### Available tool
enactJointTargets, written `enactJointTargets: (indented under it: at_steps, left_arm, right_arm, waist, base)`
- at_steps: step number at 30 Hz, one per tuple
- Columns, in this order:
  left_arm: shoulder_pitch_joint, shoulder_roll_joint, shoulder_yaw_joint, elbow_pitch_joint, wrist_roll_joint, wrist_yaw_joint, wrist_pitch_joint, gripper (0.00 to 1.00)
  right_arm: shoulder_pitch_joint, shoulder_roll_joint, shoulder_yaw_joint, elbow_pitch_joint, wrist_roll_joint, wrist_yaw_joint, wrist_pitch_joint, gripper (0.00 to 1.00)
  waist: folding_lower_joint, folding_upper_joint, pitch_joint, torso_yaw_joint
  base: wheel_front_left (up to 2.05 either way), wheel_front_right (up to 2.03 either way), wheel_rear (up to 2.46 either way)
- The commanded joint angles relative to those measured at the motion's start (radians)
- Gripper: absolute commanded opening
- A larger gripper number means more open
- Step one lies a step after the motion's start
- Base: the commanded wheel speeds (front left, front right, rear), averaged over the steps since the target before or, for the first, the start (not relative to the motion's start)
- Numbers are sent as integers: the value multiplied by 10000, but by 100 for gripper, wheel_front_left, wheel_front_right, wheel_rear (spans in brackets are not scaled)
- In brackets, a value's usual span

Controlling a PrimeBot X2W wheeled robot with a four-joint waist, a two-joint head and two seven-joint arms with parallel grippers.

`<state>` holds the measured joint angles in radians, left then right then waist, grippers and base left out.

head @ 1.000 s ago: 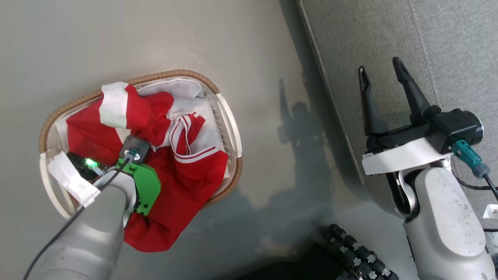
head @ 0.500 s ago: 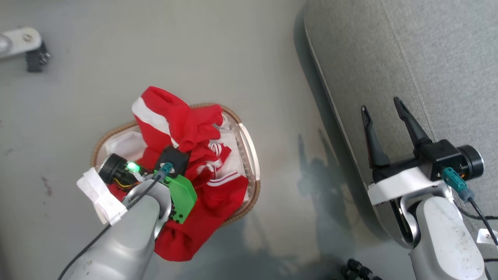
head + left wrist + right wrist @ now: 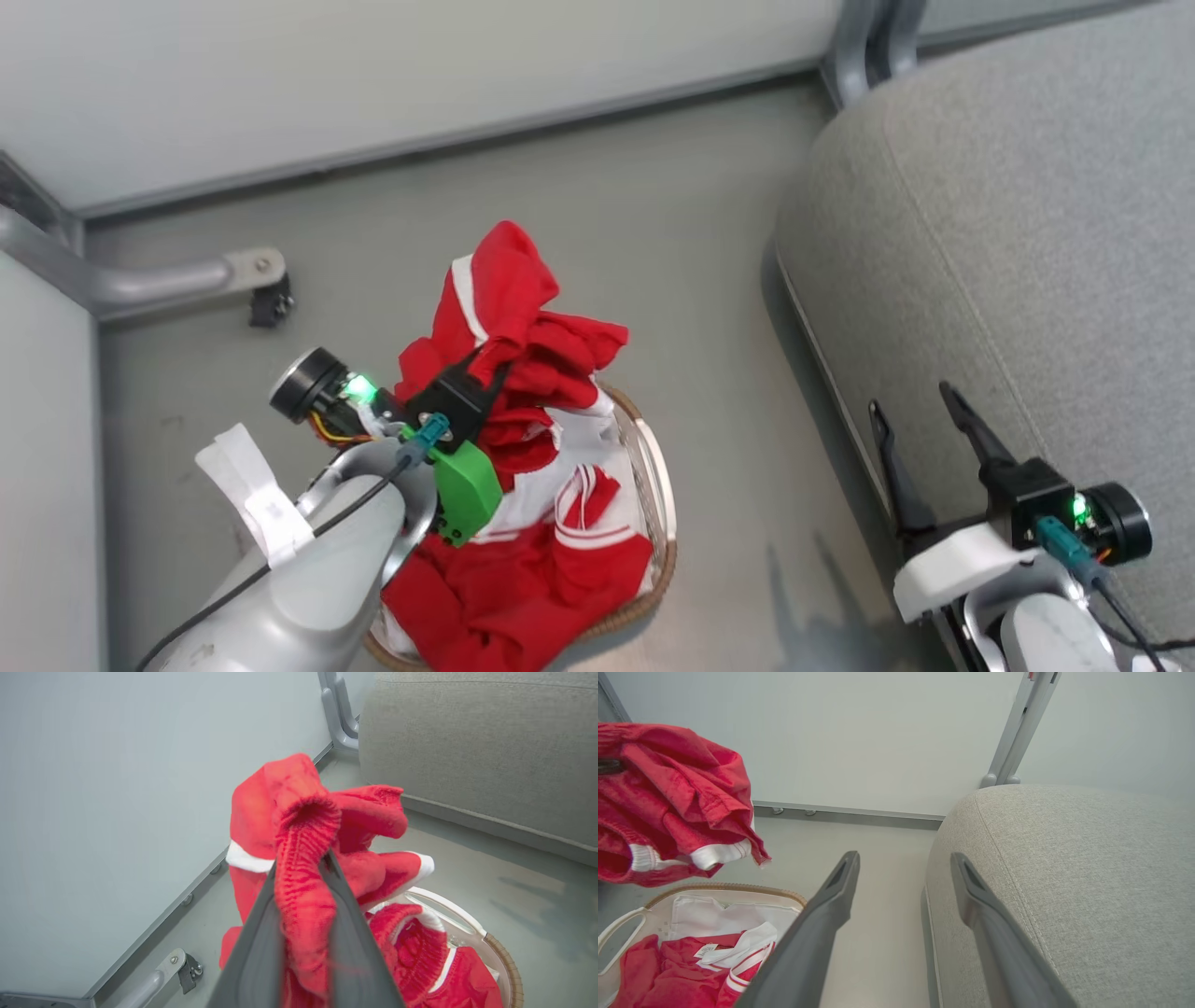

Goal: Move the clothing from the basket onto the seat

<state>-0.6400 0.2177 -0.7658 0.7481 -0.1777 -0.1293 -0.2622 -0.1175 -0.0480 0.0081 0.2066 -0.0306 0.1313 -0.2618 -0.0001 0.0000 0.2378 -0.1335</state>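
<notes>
My left gripper is shut on a bunch of red clothing with white trim, held up above the basket. In the left wrist view its two grey fingers pinch a ribbed red fold. More red clothing lies in the basket and drapes over its near rim. The lifted bundle hangs over the basket in the right wrist view. My right gripper is open and empty at the edge of the grey seat. Its fingers straddle the seat's front corner.
A pale wall with a grey baseboard runs behind the basket. A metal leg with a castor stands at the left, and a grey post rises behind the seat. Bare grey floor lies between basket and seat.
The head camera has tilted up, so the wall came into view. My left gripper has lifted the red garment up out of the basket. The right gripper stays open beside the seat.
</notes>
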Motion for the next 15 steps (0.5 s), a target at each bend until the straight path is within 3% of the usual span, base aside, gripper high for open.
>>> enactJointTargets:
  at_steps: [1, 15]
  left_arm:
    - [-31, 138, -196, -211, -81, -16, -39, 0]
    - [-2646, 1219, -1772, -2561, -1379, -1, 795, 0]
  right_arm:
    - [322, -43, 18, 61, -56, -10, -49, 100]
    - [286, -40, 646, -33, -227, -10, -49, 100]
  waist:
    - [1, 0, -1864, 737]
    - [1, 0, -2880, 792]
  base:
    - [0, 0, 0]
    - [0, 0, 0]
